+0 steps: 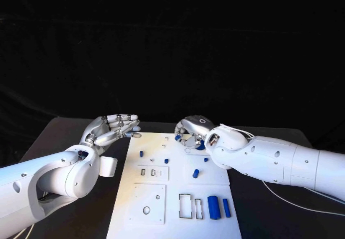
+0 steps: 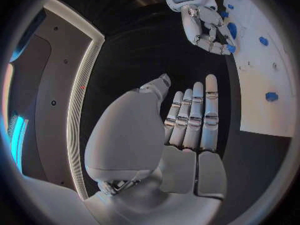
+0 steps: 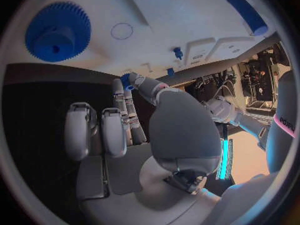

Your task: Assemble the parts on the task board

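Right hand (image 1: 193,130): it hangs over the far end of the board, its fingers curled in. In the right wrist view a small blue part (image 3: 127,80) sits pinched between the thumb and a fingertip (image 3: 119,87).
Left hand (image 1: 115,128): it is just beside the far left corner of the board, over the bench. Its fingers (image 2: 201,116) are straight and side by side, a little apart, and it holds nothing.
Board (image 1: 172,219): a white plate in the middle of the bench, long side running away from the robot.
Gear (image 3: 57,31): a blue toothed wheel on the board, near the right hand.
Pegs (image 1: 218,206): two blue cylinders, one thick and one thin, lying side by side on the near right part of the board, next to two rectangular slots (image 1: 190,206).
Small parts (image 1: 195,173): some blue pieces stand in the middle of the board, apart from each other.
Bench (image 1: 65,133): black, under the board.
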Tool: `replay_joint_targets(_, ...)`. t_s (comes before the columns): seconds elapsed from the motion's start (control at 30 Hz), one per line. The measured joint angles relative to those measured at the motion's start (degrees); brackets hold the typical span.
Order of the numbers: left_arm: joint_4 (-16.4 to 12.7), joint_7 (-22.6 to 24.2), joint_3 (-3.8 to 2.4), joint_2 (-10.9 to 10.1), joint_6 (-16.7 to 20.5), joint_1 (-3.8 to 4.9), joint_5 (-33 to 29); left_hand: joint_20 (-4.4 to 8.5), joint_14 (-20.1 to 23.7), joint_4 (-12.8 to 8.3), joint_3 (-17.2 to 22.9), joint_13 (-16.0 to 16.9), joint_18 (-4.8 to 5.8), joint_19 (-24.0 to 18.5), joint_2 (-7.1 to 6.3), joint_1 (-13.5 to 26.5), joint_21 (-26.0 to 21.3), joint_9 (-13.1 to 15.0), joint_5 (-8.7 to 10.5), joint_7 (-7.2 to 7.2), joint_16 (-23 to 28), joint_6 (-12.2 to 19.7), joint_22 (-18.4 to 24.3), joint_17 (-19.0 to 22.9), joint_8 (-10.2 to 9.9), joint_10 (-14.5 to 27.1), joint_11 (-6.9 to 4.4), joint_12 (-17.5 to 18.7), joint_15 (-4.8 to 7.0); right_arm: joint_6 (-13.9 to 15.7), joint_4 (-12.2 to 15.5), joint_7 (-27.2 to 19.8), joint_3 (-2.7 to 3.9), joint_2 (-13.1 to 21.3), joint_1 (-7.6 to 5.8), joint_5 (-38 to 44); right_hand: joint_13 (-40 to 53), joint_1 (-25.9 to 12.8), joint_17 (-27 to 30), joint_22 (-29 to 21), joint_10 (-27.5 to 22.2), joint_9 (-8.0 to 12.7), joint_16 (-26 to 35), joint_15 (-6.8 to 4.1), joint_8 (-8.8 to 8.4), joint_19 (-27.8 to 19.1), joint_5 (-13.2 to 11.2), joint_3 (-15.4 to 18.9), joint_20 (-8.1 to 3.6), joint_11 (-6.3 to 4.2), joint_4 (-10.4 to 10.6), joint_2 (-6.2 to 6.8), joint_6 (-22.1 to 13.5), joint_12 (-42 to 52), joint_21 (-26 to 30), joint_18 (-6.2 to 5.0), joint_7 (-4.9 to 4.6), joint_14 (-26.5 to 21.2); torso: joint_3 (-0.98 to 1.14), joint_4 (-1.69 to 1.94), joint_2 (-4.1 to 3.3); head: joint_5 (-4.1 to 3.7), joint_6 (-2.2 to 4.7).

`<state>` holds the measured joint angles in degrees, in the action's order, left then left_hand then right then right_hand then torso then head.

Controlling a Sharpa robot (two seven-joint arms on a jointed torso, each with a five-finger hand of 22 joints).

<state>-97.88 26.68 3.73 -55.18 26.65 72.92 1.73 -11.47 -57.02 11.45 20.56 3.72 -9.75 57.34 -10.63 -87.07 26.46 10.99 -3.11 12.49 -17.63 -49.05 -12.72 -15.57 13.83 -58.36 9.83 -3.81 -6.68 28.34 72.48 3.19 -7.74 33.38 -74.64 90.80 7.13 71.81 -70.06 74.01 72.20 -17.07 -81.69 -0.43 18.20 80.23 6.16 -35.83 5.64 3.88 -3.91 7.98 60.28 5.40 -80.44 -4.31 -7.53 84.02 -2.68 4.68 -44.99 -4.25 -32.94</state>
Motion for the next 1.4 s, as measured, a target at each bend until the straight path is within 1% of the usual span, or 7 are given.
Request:
replay_joint_targets(0.23, 0.1, 0.0, 0.00, 0.2, 0.0, 0.01, 0.0, 0.12, 0.2, 0.0, 0.0, 0.0, 0.01, -0.3, 0.00, 0.0, 0.0, 0.0, 0.00, 0.00, 0.0, 0.0, 0.0, -0.1, 0.0, 0.0, 0.00, 0.0, -0.20, 1.2, -2.4, 0.5, 0.04, -2.1, -0.04, -0.7, 0.0, 0.0, 0.0, 0.0, 0.1, 0.0, 0.0, 0.00, 0.00, 0.0, -0.2, -0.1, 0.00, -0.09, 0.1, 0.00, -0.1, 0.0, 0.0, -0.03, 0.05, 0.0, -0.06, 0.17, -0.17, 0.03, -0.02)
replay_joint_targets(0.37, 0.1, 0.0, 0.00, 0.3, 0.0, 0.07, 0.0, 0.02, 0.2, 0.0, 0.0, 0.0, 0.01, -0.4, 0.00, 0.0, 0.0, 0.0, 0.00, 0.00, 0.0, 0.0, 0.0, -0.1, 0.0, 0.0, 0.00, 0.0, -0.20, 1.6, -3.4, 0.5, 0.04, -3.1, -0.03, -1.1, 0.0, 0.0, 0.0, 0.0, 0.2, 0.0, 0.0, 0.00, 0.01, 0.0, -0.3, -0.1, 0.00, -0.18, 0.1, 0.00, -0.1, -0.2, 0.0, -0.04, 0.14, 0.0, -0.15, 0.36, -0.29, -0.12, -0.07)
replay_joint_targets(0.4, 0.1, 0.0, 0.00, 0.3, 0.0, 0.09, 0.0, 0.02, 0.2, 0.0, 0.0, 0.0, 0.01, -0.4, 0.00, 0.0, 0.0, 0.0, 0.00, 0.00, 0.0, 0.0, 0.0, -0.1, 0.0, 0.0, 0.00, 0.0, -0.20, 1.7, -3.5, 0.5, 0.05, -3.3, -0.02, -1.2, 0.0, 0.0, 0.0, 0.0, 0.2, 0.0, 0.0, 0.00, 0.01, 0.0, -0.3, -0.1, 0.00, -0.19, 0.1, 0.00, -0.1, -0.2, 0.0, -0.04, 0.15, 0.0, -0.20, 0.42, -0.34, -0.14, -0.05)
replay_joint_targets(0.53, 0.1, 0.0, 0.00, 0.3, 0.0, 0.16, 0.0, 0.02, 0.2, 0.0, 0.0, 0.0, 0.01, -0.4, 0.00, 0.0, 0.0, 0.0, 0.00, 0.00, 0.0, 0.0, 0.0, 0.0, 0.0, 0.0, 0.00, 0.0, -0.20, 1.9, -3.9, 0.5, 0.05, -4.0, 0.01, -1.5, 0.0, 0.0, 0.0, 0.0, 0.2, 0.0, 0.0, 0.00, 0.01, 0.0, -0.3, -0.1, 0.00, -0.20, 0.1, 0.00, -0.2, -0.3, 0.0, -0.05, 0.15, 0.0, -0.24, 0.52, -0.46, -0.15, 0.00)
replay_joint_targets(0.77, 0.1, -0.1, 0.00, 0.4, 0.0, 0.25, 0.0, 0.02, 0.2, 0.0, 0.0, 0.0, 0.01, -0.4, 0.00, 0.0, 0.0, 0.0, 0.00, 0.00, 0.0, 0.0, 0.0, 0.0, 0.0, 0.0, 0.00, 0.0, -0.20, 2.1, -4.3, 0.4, 0.05, -4.6, 0.04, -1.9, 0.0, 0.0, 0.0, 0.0, 0.2, 0.0, -0.2, 0.00, 0.01, 0.0, -0.6, -0.1, 0.00, -0.23, 0.1, 0.00, -0.2, -0.4, 0.0, -0.05, 0.15, 0.0, -0.32, 0.84, -0.60, -0.21, 0.00)
replay_joint_targets(1.0, 0.3, -0.1, 0.00, 0.5, 0.0, 0.27, 0.0, 0.02, 0.2, 0.0, 0.0, 0.0, 0.01, -0.4, 0.00, 0.0, 0.0, 0.0, 0.00, -0.01, 0.0, 0.0, 0.0, -0.1, 0.0, 0.2, 0.21, 0.0, -0.20, 2.2, -4.4, 0.3, 0.05, -4.7, 0.06, -2.2, 0.1, 0.0, 0.0, 0.0, 0.3, 0.0, -0.2, 0.00, 0.02, 0.0, -0.7, -0.1, 0.00, -0.23, 0.2, 0.01, -0.3, -0.6, 0.0, -0.06, 0.21, 0.0, -0.34, 0.88, -0.68, -0.31, -0.10)
replay_joint_targets(1.4, 0.4, -0.1, -0.01, 0.7, -0.1, 0.29, 0.0, 0.01, 0.2, 0.0, 0.0, 0.0, 0.01, -0.4, 0.00, 0.0, 0.0, 0.0, 0.00, -0.01, 0.0, 0.0, 0.0, -0.1, 0.0, 0.2, 0.21, 0.0, -0.20, 1.5, -5.4, 0.2, 0.04, -5.4, 0.32, -2.4, 0.1, 0.0, 0.0, 0.0, 0.2, 0.0, -0.2, 0.00, 0.66, 0.0, -0.5, 0.0, 0.00, -0.17, 0.3, 0.03, -0.6, -0.7, 0.0, -0.07, 0.16, 0.0, -0.41, 1.02, -0.87, -0.19, -0.13)
